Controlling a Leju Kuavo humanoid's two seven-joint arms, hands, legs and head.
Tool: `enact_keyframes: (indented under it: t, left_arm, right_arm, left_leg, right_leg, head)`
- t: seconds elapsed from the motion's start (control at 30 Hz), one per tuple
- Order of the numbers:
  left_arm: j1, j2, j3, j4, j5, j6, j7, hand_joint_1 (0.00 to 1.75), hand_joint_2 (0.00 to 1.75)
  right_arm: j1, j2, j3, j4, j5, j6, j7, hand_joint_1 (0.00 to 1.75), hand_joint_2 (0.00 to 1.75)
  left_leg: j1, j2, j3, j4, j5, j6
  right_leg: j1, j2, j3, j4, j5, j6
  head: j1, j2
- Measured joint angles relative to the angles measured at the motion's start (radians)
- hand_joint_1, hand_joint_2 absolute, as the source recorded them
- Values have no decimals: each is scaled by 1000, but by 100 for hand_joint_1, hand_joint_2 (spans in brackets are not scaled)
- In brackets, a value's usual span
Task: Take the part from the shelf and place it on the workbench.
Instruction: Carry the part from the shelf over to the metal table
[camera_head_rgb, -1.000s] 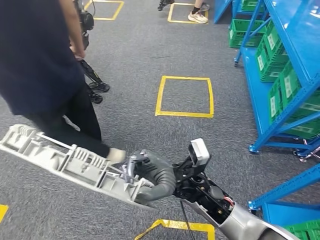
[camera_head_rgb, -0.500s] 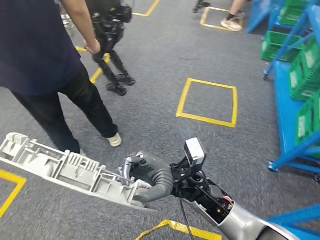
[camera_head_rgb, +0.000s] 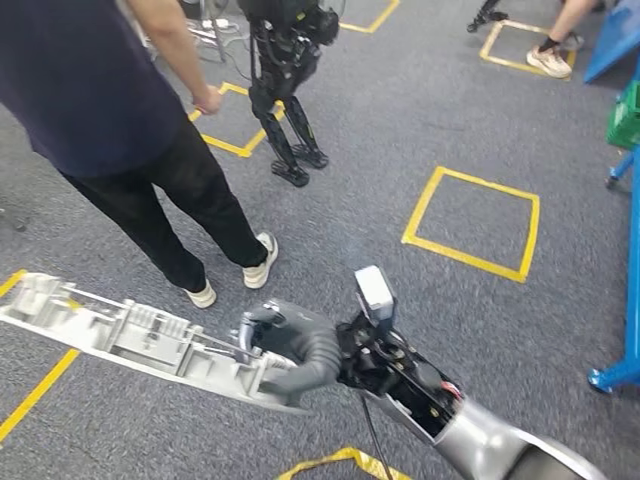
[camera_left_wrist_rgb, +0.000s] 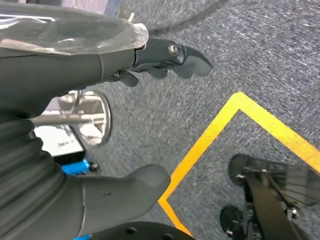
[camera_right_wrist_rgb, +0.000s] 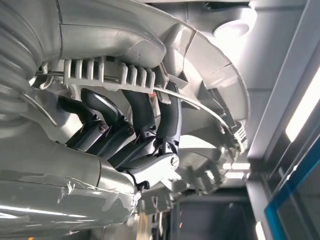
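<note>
Right robot hand (camera_head_rgb: 290, 345) clenched around one end of the long grey part (camera_head_rgb: 136, 335), fingers (camera_right_wrist_rgb: 143, 112) hooked into its ribbing; part carried level above the carpeted floor (camera_head_rgb: 377, 180), out to the left. Left robot hand (camera_left_wrist_rgb: 113, 125) released, holding nothing. Pick-up from the shelf judged done; carry under way, counter nowhere visible, placing still ahead. Against the earlier frame: whole view swung left, blue shelf (camera_head_rgb: 630, 290) nearly gone, person (camera_head_rgb: 151, 130) now farther in.
</note>
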Motion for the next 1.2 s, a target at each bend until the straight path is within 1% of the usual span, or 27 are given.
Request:
enact_keyframes:
  t: [0.03, 0.07, 0.1, 0.13, 0.17, 0.2, 0.27, 0.3, 0.33, 0.4, 0.47, 0.53, 0.57, 0.6, 0.63, 0.67, 0.7, 0.77, 0.83, 0.9, 0.93, 0.97, 1.03, 1.1, 1.13, 1.17, 1.2]
  left_arm:
    - [-2, 0, 0, 0, 0, 0, 0, 0, 175]
    - [-3, 0, 0, 0, 0, 0, 0, 0, 175]
    - [-3, 0, 0, 0, 0, 0, 0, 0, 175]
    - [-2, 0, 0, 0, 1, 0, 0, 0, 175]
    - [-2, 0, 0, 0, 1, 0, 0, 0, 175]
    - [-1, 1, 0, 0, 1, 0, 0, 0, 175]
    - [-3, 1, 0, 0, 1, 0, 0, 0, 175]
    - [-4, 1, 0, 0, 1, 0, 0, 0, 175]
    - [-5, 0, 1, 0, 1, 0, 0, 0, 175]
    - [-3, 1, 1, 0, 2, 1, 0, 0, 175]
    - [-2, 1, 1, 0, 5, 4, 1, 0, 175]
    - [-2, 0, 1, 0, 8, 10, 4, 0, 175]
    - [-3, 0, 1, 0, 10, 12, 6, 0, 175]
    - [-3, 0, 1, 0, 12, 15, 8, 0, 175]
    - [-3, 0, 1, 0, 13, 16, 9, 0, 175]
    - [-2, 0, 1, 0, 15, 18, 11, 0, 175]
    - [-2, 0, 1, 0, 16, 19, 13, 0, 175]
    - [-4, -2, 1, 0, 14, 19, 16, 0, 175]
    - [-4, -3, 1, 0, 11, 19, 16, 0, 175]
    - [-1, 1, 1, 0, 8, 19, 17, 0, 175]
    - [1, 3, 1, 1, 7, 19, 18, 0, 175]
    - [1, 4, 1, 1, 7, 19, 20, 0, 175]
    - [0, 5, 1, 1, 7, 19, 22, 0, 175]
    - [-1, 6, 1, 1, 7, 19, 23, 0, 175]
    - [-1, 7, 1, 1, 8, 19, 24, 0, 175]
    - [0, 8, 1, 1, 9, 19, 24, 0, 175]
    - [0, 9, 1, 1, 9, 19, 24, 0, 175]
  right_arm:
    - [0, 0, 1, 4, 0, 1, -2, 175, 175]
    - [0, 0, 2, 9, 0, 2, -3, 175, 175]
    - [-1, 1, 3, 15, 0, 3, -3, 175, 175]
    - [-1, 1, 4, 20, 0, 3, -3, 175, 175]
    - [-1, 1, 5, 25, 0, 3, -3, 175, 175]
    - [-1, 1, 6, 28, 0, 3, -3, 175, 175]
    - [-4, 1, 8, 33, 0, 3, -3, 175, 175]
    - [-6, 2, 10, 35, 0, 4, -3, 175, 175]
    - [-9, 2, 12, 38, 0, 4, -3, 175, 175]
    - [-14, 3, 15, 43, 1, 4, -3, 175, 175]
    - [-16, 6, 18, 45, 4, 1, -1, 175, 175]
    - [-16, 8, 21, 48, 7, -3, 3, 175, 175]
    - [-15, 8, 22, 49, 7, -4, 4, 175, 175]
    - [-14, 8, 23, 52, 8, -5, 6, 175, 175]
    - [-13, 8, 25, 54, 9, -5, 7, 175, 175]
    - [-12, 8, 26, 56, 9, -6, 8, 175, 175]
    - [-13, 8, 28, 58, 10, -7, 9, 175, 175]
    - [-14, 8, 31, 59, 9, -8, 10, 175, 175]
    - [-16, 8, 34, 60, 7, -11, 12, 175, 175]
    - [-17, 9, 36, 60, 5, -17, 16, 175, 175]
    - [-17, 9, 37, 60, 3, -22, 20, 175, 175]
    - [-18, 10, 38, 60, 1, -25, 23, 175, 175]
    - [-18, 11, 39, 60, -1, -29, 28, 175, 175]
    - [-17, 11, 41, 60, -2, -32, 29, 175, 175]
    - [-17, 11, 42, 61, -2, -33, 30, 175, 175]
    - [-17, 11, 43, 61, -3, -33, 32, 175, 175]
    - [-17, 11, 44, 61, -4, -33, 33, 175, 175]
  left_leg:
    - [0, 21, -36, 69, -32, -5]
    - [2, 30, -69, 133, -56, -9]
    - [3, 34, -88, 170, -64, -13]
    - [5, 36, -88, 170, -54, -15]
    - [8, 41, -67, 129, -28, -17]
    - [9, 53, -30, 60, 5, -18]
    - [7, 88, 35, -62, 48, -11]
    - [4, 97, 49, -91, 55, -4]
    - [1, 96, 50, -98, 54, 4]
    - [1, 73, 49, -98, 55, 19]
    - [4, 55, 52, -104, 58, 31]
    - [3, 37, 54, -107, 59, 39]
    - [1, 27, 54, -107, 59, 42]
    - [-2, 14, 55, -106, 59, 43]
    - [-4, 0, 56, -105, 58, 44]
    - [-6, -14, 57, -105, 58, 44]
    - [-8, -29, 59, -104, 58, 45]
    - [-8, -55, 59, -103, 58, 43]
    - [-4, -76, 52, -104, 62, 35]
    - [-1, -95, 48, -108, 67, 23]
    - [-3, -84, 45, -103, 63, 18]
    - [-5, -61, 35, -82, 48, 14]
    - [-7, 3, -20, 28, -10, 5]
    - [-1, 29, -88, 162, -61, -5]
    - [3, 33, -103, 190, -62, -9]
    - [7, 38, -96, 175, -46, -13]
    - [11, 48, -67, 119, -15, -16]
  right_leg:
    - [1, -13, 0, 0, -1, -2]
    - [2, -27, 0, 0, -2, -4]
    - [3, -40, 0, 0, -3, -4]
    - [3, -53, 0, 0, -4, -3]
    - [2, -65, 1, 0, -6, -1]
    - [2, -76, 2, 2, -9, 3]
    - [8, -93, 4, 7, -17, 13]
    - [11, -100, 5, 9, -20, 19]
    - [14, -107, 7, 11, -23, 24]
    - [11, -118, 10, 10, -30, 35]
    - [6, -89, -8, 55, -64, 46]
    - [4, -42, -69, 186, -127, 49]
    - [5, -30, -105, 259, -153, 48]
    - [5, -24, -132, 309, -163, 46]
    - [5, -21, -143, 322, -154, 43]
    - [6, -16, -134, 292, -124, 38]
    - [7, -5, -110, 229, -82, 31]
    - [8, 42, -56, 93, -16, 15]
    - [10, 67, -32, 32, -5, 7]
    - [9, 47, -19, 14, -5, 5]
    - [6, 36, -10, 5, 0, 2]
    - [3, 23, -2, -5, 5, -1]
    - [4, -4, 6, -16, 11, -5]
    - [6, -31, 6, -16, 10, -7]
    - [6, -45, 5, -15, 9, -6]
    - [5, -58, 5, -14, 7, -5]
    - [4, -69, 6, -13, 4, -2]
  head:
    - [-7, 0]
    - [-11, 0]
    - [-13, 0]
    - [-15, 0]
    - [-17, 0]
    - [-18, 0]
    - [-19, 0]
    - [-17, 0]
    - [-14, 0]
    - [-7, 0]
    - [-2, 0]
    - [9, 0]
    - [14, 0]
    - [17, 0]
    - [20, 0]
    - [21, 0]
    - [23, 0]
    - [22, 0]
    - [23, 0]
    - [27, 0]
    - [25, 0]
    - [19, 0]
    - [3, 0]
    - [-6, 0]
    - [-8, 0]
    - [-11, 0]
    - [-12, 0]
